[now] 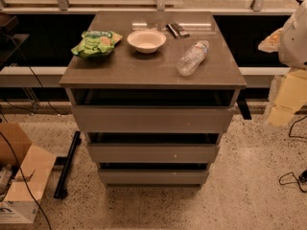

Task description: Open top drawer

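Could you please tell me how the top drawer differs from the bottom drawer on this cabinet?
The top drawer looks wider and taller than the bottom drawer. The top drawer sits right under the cabinet top; the bottom drawer is nearest the floor. Both are flat, grey and handle-less. The tool is at the right edge, clear of both.

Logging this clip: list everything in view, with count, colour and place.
top drawer: 1, grey, highest front, dark gap above
lower drawers: 2, grey, beneath it
cabinet top: 1, brown-grey
chip bag: 1, green, on cabinet, left
bowl: 1, white, on cabinet, middle
bottle: 1, clear, lying on cabinet, right
dark packet: 1, black, on cabinet, back
cardboard box: 1, brown, floor left
bar: 1, black, floor by cabinet's left
gripper: 1, pale yellow, right edge beside cabinet
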`<state>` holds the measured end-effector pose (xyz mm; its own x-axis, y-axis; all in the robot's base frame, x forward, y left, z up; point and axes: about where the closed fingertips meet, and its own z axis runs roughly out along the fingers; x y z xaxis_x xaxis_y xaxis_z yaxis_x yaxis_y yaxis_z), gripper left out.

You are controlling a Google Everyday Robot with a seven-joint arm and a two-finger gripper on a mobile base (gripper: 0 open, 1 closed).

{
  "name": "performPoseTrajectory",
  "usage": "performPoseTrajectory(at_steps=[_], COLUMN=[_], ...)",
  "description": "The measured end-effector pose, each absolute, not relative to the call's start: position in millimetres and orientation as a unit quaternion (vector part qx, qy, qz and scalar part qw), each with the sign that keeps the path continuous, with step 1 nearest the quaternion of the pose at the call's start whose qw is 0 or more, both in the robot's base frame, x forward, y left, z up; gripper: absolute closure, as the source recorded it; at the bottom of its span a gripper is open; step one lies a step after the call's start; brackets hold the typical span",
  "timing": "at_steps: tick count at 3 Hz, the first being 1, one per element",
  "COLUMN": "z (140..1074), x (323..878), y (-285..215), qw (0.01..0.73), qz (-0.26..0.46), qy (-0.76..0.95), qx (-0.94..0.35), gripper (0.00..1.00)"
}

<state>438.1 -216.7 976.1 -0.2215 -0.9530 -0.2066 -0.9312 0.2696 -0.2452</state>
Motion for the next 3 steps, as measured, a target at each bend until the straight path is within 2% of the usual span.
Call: performPoseTrajectory(at_steps=[2,3], z=[963,935], x=[443,456], y=[-210,-188], qw=[0.171,0.192], qz=[-0.027,0.011], qy=[0.772,0.764], qx=[-0.612,-0.616], gripper=[0.0,0.0])
